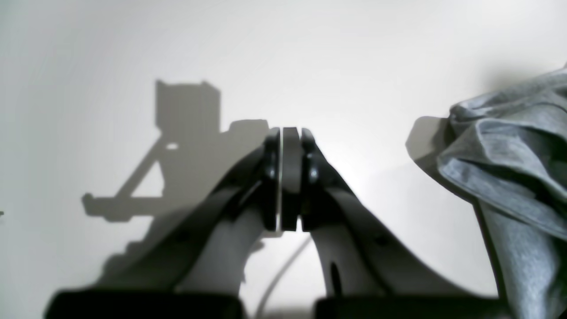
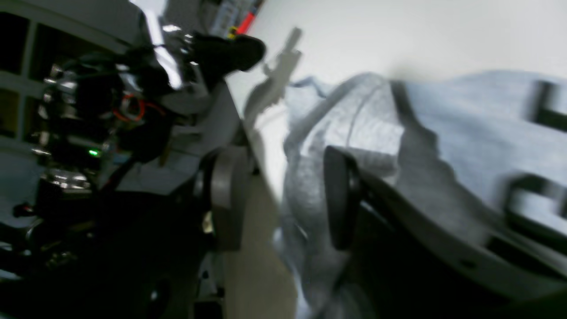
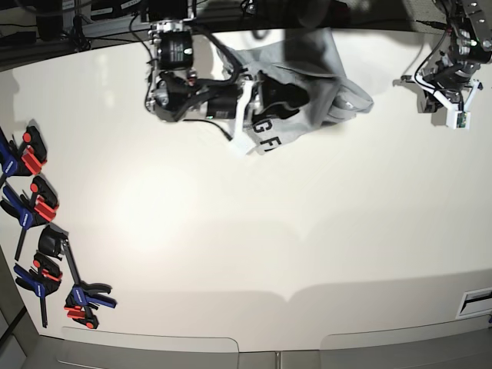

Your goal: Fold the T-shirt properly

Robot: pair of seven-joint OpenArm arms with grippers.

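The T-shirt (image 3: 307,81) is lying bunched at the upper centre of the table (image 3: 254,223), black lettering showing at its lower edge. The right gripper (image 2: 279,195) is standing over it, jaws apart and clasping no cloth. The left gripper (image 1: 290,177), jaws pressed together and empty, is hovering beside the heap. Soft, light and limp, the cloth is probably best pinched at hem corners or shoulder seams.

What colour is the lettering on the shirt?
Black, on the grey shirt; the lettering shows best in the base view.
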